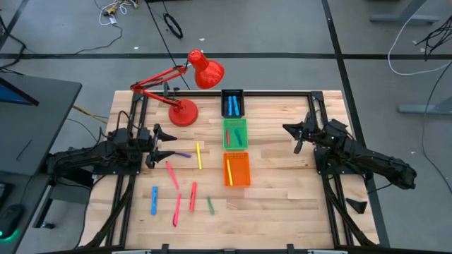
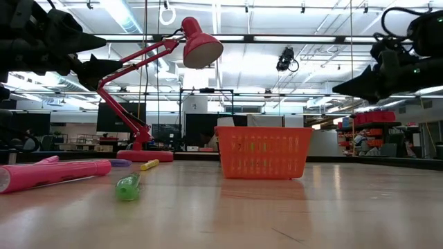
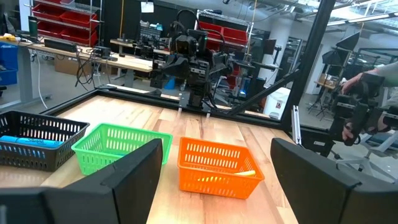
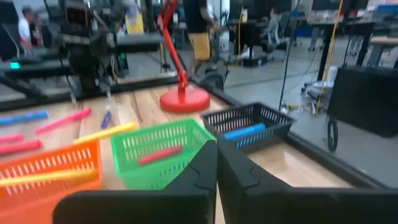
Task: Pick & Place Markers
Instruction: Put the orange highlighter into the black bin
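Observation:
Several markers lie flat on the wooden table between my arms: a purple one (image 1: 182, 154), a yellow one (image 1: 199, 156), pink ones (image 1: 171, 174) (image 1: 193, 196) (image 1: 176, 209), a blue one (image 1: 154, 200) and a green one (image 1: 210, 205). My left gripper (image 1: 168, 147) is open and empty, raised above the table beside the purple marker; its wrist view shows the two fingers wide apart (image 3: 217, 152). My right gripper (image 1: 287, 128) is shut and empty, raised at the table's right (image 4: 216, 149).
A black tray (image 1: 233, 103) with blue markers, a green tray (image 1: 235, 133) with a pink marker and an orange tray (image 1: 237, 170) with a yellow marker stand in a row at the table's middle. A red desk lamp (image 1: 185, 111) stands at the far left.

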Robot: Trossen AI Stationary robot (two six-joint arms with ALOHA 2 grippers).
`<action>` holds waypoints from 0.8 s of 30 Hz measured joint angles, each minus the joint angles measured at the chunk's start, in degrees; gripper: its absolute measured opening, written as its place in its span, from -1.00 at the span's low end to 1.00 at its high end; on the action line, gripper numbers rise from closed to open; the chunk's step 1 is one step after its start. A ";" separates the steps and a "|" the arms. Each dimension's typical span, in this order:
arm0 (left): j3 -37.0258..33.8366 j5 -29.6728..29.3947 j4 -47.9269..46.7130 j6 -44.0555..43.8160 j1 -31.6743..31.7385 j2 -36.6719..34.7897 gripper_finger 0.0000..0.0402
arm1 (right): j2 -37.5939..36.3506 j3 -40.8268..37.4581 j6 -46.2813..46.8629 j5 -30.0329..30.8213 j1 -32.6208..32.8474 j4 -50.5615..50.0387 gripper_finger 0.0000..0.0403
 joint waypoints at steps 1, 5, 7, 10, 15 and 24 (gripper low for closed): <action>0.01 -0.01 0.01 0.00 -0.01 0.02 0.53 | -0.92 0.00 0.33 0.00 0.00 0.00 -0.95; 0.00 -0.01 0.01 -0.01 -0.01 0.01 0.53 | -4.72 0.00 1.20 0.02 0.00 -0.01 -0.95; 0.01 -0.01 0.00 0.02 -0.01 0.02 0.53 | -6.49 0.00 1.15 0.07 0.00 0.09 -0.95; 0.01 -0.01 0.01 0.00 0.00 0.02 0.53 | -6.46 0.04 1.10 0.16 0.00 0.03 -0.95; -0.01 0.01 0.00 0.02 -0.01 0.01 0.53 | -6.46 0.04 1.20 0.13 0.00 0.11 -0.95; 0.01 -0.01 0.01 0.00 -0.02 0.02 0.53 | -6.35 0.04 1.35 0.07 0.00 0.11 -0.95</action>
